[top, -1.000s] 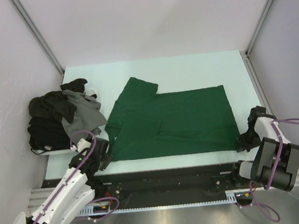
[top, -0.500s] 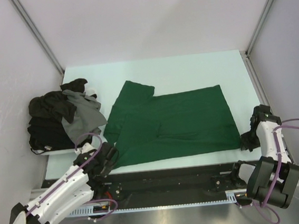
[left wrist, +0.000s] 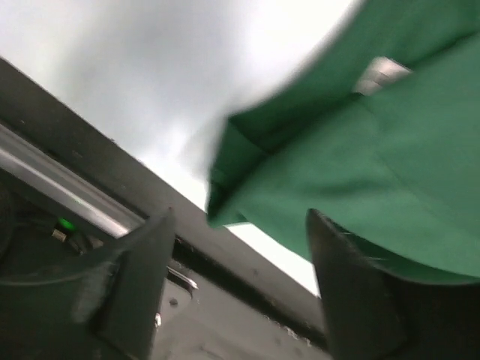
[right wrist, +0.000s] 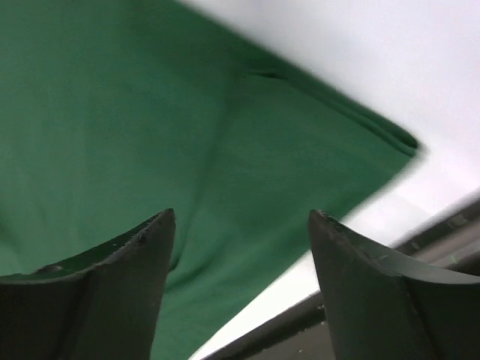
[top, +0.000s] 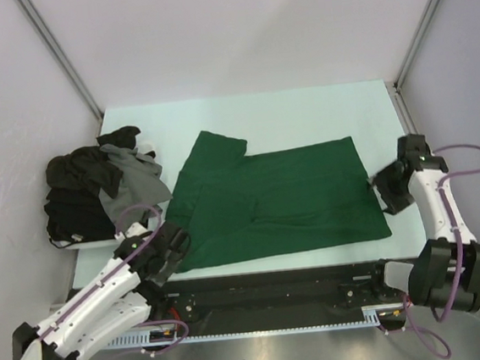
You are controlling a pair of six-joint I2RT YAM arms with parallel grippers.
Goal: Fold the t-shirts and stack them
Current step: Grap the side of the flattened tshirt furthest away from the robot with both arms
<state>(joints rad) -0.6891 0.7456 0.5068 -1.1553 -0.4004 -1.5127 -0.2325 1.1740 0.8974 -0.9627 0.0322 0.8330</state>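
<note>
One green tee looks partly folded; the dark pile waits crumpled. The left gripper and right gripper both gape, holding nothing.

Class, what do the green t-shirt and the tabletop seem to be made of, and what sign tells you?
Green t-shirt: soft matte knit cloth, likely cotton; it lies limp and creased, without shine. Tabletop: a hard, smooth pale sheet, perhaps laminate or painted board; it is flat with a faint sheen.
</note>
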